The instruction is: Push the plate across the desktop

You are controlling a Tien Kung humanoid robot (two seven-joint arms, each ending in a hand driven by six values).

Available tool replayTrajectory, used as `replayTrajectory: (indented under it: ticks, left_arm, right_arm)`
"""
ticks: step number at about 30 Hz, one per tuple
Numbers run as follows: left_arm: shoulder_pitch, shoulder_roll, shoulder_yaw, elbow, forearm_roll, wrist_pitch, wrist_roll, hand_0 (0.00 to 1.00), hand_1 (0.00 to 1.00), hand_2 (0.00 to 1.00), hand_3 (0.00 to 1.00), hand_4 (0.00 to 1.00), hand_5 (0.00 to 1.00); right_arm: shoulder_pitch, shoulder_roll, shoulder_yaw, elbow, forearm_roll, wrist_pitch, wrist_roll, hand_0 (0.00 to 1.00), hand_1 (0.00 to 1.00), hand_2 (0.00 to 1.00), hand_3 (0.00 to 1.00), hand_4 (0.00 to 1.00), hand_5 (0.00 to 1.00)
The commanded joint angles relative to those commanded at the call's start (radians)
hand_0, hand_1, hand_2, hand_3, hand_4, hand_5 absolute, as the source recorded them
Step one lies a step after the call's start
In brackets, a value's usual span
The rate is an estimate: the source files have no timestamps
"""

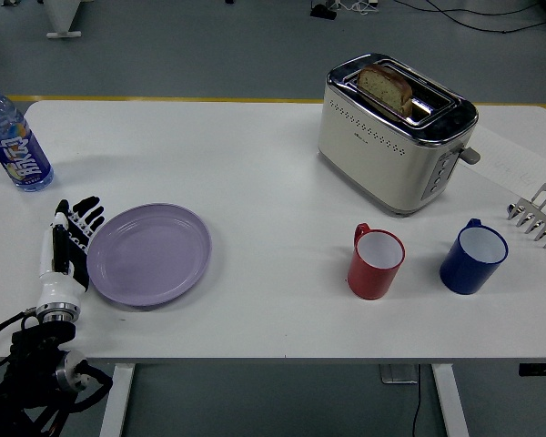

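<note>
There is one purple plate (149,254) on the white table (255,164). There are two cups: one red cup (376,263) and one blue cup (473,257). There is one toaster (394,133), and one slice of bread (386,88) sticks out of it. There is one water bottle (14,138) with a blue cap. There is one metal rack (539,215) at the table's right edge. One robot hand (69,244) shows, and it has five fingers.
</note>
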Motion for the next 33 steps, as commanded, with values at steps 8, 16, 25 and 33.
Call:
replayTrajectory:
  ticks: [8, 16, 25, 33]
  left_arm:
    - [-0.013, -0.007, 0.031, 0.002, -0.017, -0.001, 0.002, 0.765, 0.764, 0.757, 0.598, 0.494, 0.998]
    - [-0.024, -0.022, 0.048, 0.004, -0.021, -0.001, 0.001, 0.762, 0.764, 0.758, 0.599, 0.493, 0.998]
    - [-0.030, -0.046, 0.070, 0.004, -0.027, 0.001, -0.001, 0.761, 0.765, 0.759, 0.600, 0.501, 0.998]
    - [-0.042, -0.053, 0.109, 0.010, -0.036, 0.002, -0.002, 0.763, 0.766, 0.763, 0.602, 0.502, 0.998]
  right_arm:
    - [0.002, -0.001, -0.003, 0.000, 0.002, 0.000, 0.000, 0.670, 0.624, 0.705, 0.583, 0.280, 0.169]
    - [0.002, -0.002, -0.009, 0.000, 0.010, 0.000, 0.000, 0.670, 0.624, 0.705, 0.583, 0.280, 0.169]
    - [-0.002, -0.004, -0.013, 0.001, 0.013, 0.001, -0.001, 0.669, 0.624, 0.705, 0.585, 0.280, 0.170]
    - [-0.007, -0.005, -0.012, 0.002, 0.008, 0.002, -0.004, 0.669, 0.624, 0.705, 0.585, 0.280, 0.170]
